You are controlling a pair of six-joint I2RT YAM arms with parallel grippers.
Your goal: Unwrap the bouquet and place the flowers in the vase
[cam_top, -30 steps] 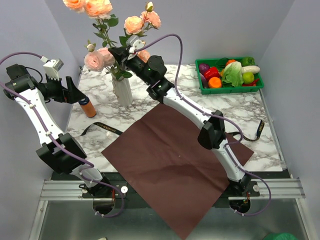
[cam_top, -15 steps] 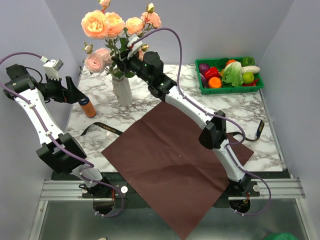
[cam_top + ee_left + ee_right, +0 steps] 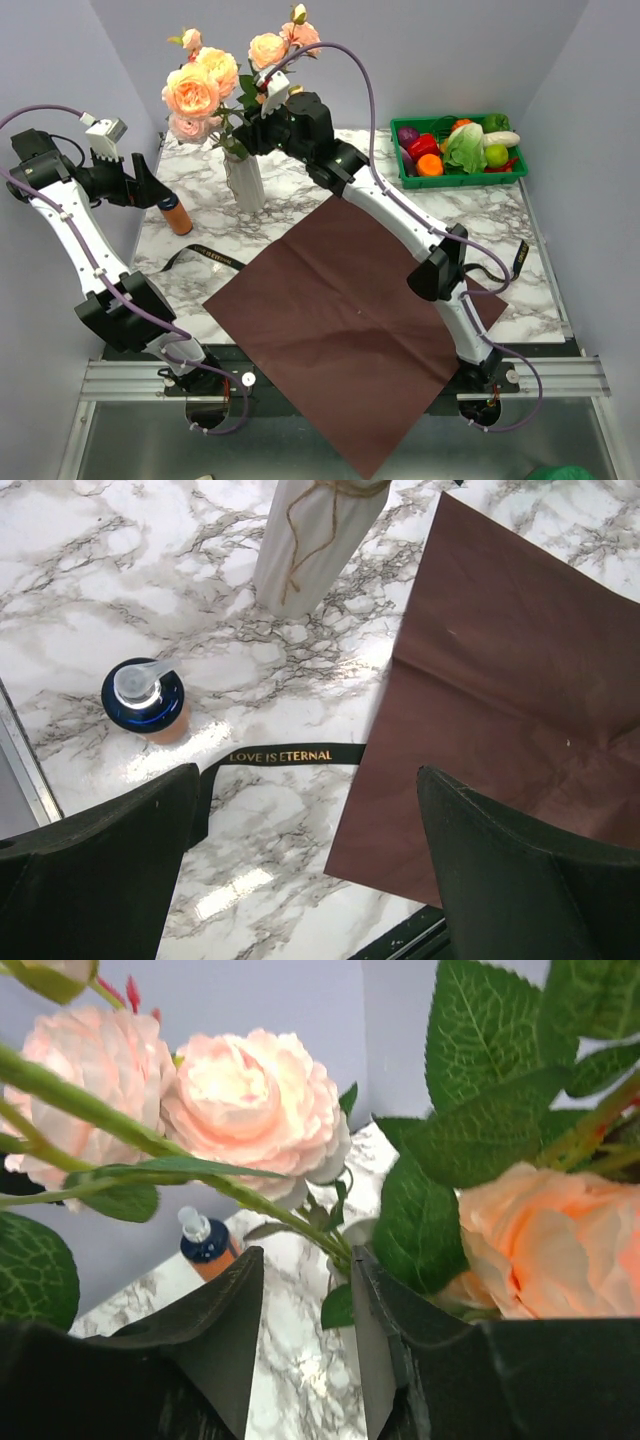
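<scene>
The flowers (image 3: pixel 197 88) are seen standing in the white vase (image 3: pixel 246 182) at the table's back left. The right gripper (image 3: pixel 306 1260), jaws parted beside a stem, is best withdrawn slowly so nothing is snagged.

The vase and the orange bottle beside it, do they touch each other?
Apart. The left wrist view shows a strip of bare table between the vase and the bottle.

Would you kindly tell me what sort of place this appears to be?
Probably a robotics lab test cell, not a florist's: white robot arms bolted to a silver metal rail, a marble-patterned tabletop boxed in by plain lilac-grey walls, and a green plastic crate of vegetables.
</scene>
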